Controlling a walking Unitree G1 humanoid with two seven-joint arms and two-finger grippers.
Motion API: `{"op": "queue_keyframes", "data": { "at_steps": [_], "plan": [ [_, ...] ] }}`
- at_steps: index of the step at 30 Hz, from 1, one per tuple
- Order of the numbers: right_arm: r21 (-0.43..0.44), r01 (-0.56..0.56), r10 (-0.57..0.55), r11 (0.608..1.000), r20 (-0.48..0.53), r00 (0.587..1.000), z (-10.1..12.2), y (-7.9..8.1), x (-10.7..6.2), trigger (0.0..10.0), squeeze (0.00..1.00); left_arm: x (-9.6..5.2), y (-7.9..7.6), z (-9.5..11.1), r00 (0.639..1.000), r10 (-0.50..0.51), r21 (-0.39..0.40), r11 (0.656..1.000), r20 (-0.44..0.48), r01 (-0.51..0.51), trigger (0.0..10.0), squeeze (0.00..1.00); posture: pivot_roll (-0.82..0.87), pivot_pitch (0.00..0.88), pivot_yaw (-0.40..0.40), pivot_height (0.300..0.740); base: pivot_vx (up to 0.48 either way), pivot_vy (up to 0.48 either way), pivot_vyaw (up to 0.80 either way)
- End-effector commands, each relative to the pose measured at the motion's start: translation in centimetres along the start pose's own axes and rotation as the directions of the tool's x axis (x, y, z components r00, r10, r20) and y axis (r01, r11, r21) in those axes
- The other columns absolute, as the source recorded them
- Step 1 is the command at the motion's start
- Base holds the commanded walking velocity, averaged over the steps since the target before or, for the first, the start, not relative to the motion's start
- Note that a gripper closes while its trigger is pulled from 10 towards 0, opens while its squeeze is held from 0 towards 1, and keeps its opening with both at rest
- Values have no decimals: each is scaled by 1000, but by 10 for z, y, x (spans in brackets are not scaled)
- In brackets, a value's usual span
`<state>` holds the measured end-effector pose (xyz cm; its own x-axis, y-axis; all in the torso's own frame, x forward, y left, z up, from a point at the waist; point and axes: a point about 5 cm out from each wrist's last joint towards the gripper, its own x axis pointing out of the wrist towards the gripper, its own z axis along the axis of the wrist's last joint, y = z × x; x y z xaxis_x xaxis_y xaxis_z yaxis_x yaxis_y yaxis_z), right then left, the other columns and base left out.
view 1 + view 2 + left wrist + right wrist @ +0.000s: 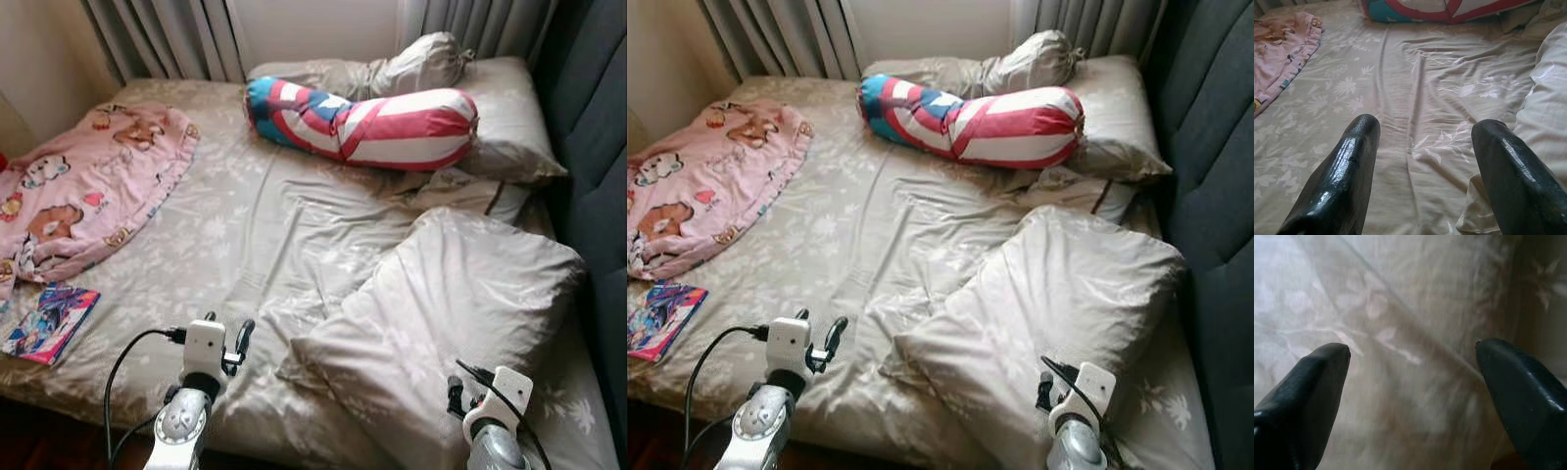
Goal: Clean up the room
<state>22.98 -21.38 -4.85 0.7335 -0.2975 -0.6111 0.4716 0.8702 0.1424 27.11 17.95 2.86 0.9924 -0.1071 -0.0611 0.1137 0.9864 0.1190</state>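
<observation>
The large grey pillow [446,318] is lying askew at the lower right of the frame, its long axis running diagonally toward the lower left. The right gripper [1410,377] is hovering directly over it, fingers spread wide and holding nothing, so that arm is nearer. The left gripper [1422,161] is also gaping empty, over bare sheet [245,225] just beside the pillow's lower-left corner. Open bed is lying toward the striped bolster [362,117]; the headboard [598,147] is crowding the right edge.

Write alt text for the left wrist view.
The left gripper, fingers open, hovers over a wrinkled beige floral bedsheet. A pink cartoon blanket lies at one edge, a beige pillow at the other.
</observation>
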Motion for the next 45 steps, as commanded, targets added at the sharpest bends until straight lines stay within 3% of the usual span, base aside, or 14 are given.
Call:
{"op": "queue_keyframes", "data": {
  "at_steps": [1,2,5,15,25,34,45],
  "plan": [
    [25,25,-24,999,-46,999,-10,-4,-2,10000,843,-4,6,-3,1000,2,6,1000,-20,-2,10000,0,71,130,79,740,0,0,0],
    [56,19,-16,998,-57,998,-12,-4,-3,10000,0,-4,5,-3,1000,-5,9,1000,-24,5,10000,0,71,132,85,740,0,0,0],
    [103,-15,23,995,-77,997,-16,0,-4,10000,0,-4,4,-3,999,-17,11,1000,-31,18,10000,0,68,138,91,740,0,0,0],
    [144,0,23,990,-157,987,-34,-2,-10,10000,0,-7,5,-5,998,-41,27,999,-40,42,10000,0,75,154,107,740,0,0,0],
    [80,55,-36,995,-228,973,-45,-14,-14,10000,0,-11,6,-8,996,-56,31,998,-63,58,10000,0,77,166,121,740,0,0,0],
    [64,7,12,998,-291,957,-59,-5,-19,10000,0,-20,14,-10,995,-64,53,996,-73,68,10000,0,111,191,142,740,0,0,0],
    [56,-6,20,998,-259,966,-54,-1,-17,10000,0,-31,15,-2,994,-100,76,992,-54,103,10000,0,144,251,172,740,0,0,0]
  ]
}}
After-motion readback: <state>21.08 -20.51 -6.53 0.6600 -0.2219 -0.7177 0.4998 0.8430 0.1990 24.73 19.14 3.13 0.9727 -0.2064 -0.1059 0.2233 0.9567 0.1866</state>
